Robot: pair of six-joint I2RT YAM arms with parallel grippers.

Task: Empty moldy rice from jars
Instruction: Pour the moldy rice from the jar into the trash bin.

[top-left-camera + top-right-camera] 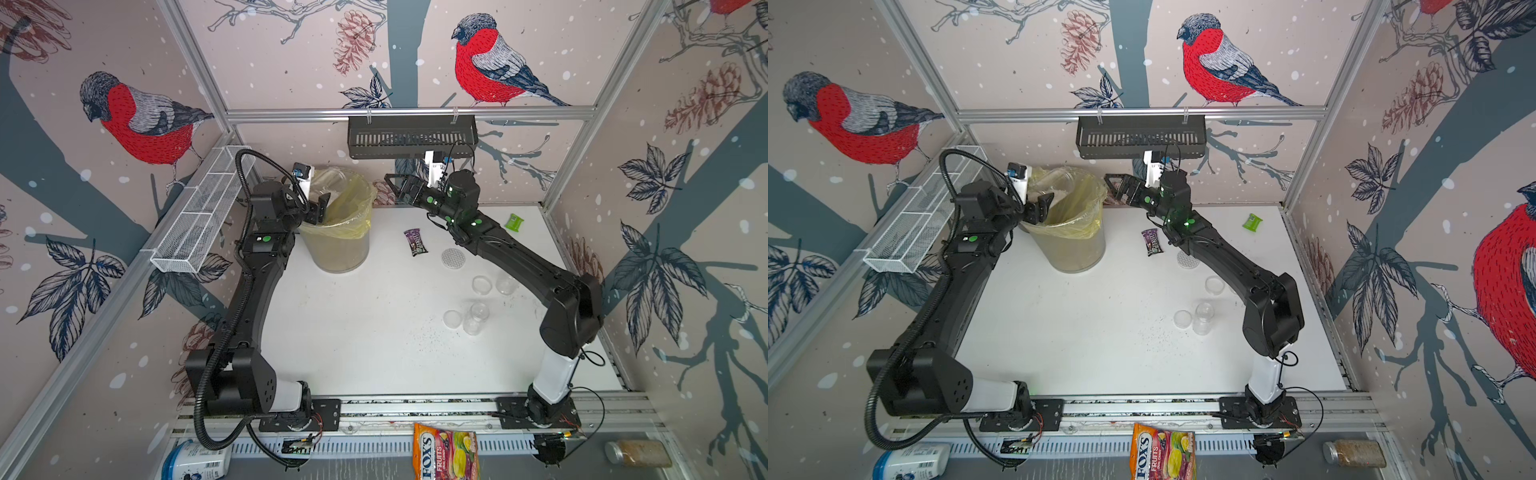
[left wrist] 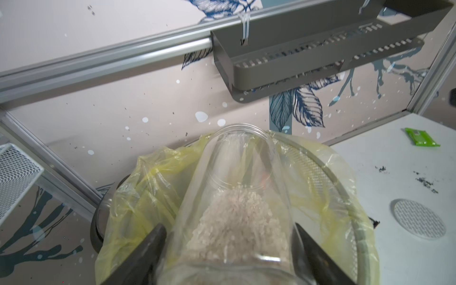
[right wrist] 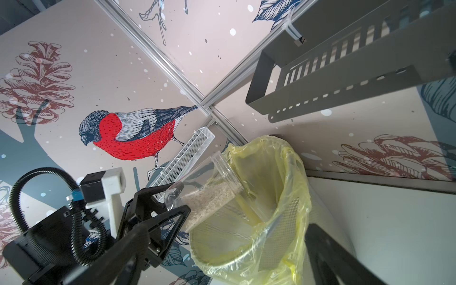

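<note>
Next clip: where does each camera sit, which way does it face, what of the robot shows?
Top views: high at the front, looking down at the table and back wall; left arm, right arm whole.
Left wrist: on the left arm, facing over the bin to the back wall; left tool clamps the jar.
Right wrist: beside the bin, facing the left rear corner; right tool open.
Shared: both wrist views show jar, bin, shelf.

Jar (image 2: 237, 172) is reading as clear glossy plastic, rice (image 2: 234, 222) inside is looking matt and grainy. Bin liner (image 2: 148, 192) is showing thin, crinkled, glossy yellow film over perforated metal bin (image 1: 338, 253). Shelf (image 2: 283, 66) is looking like matt grey sheet metal, table (image 1: 353, 340) smooth matt white.
</note>
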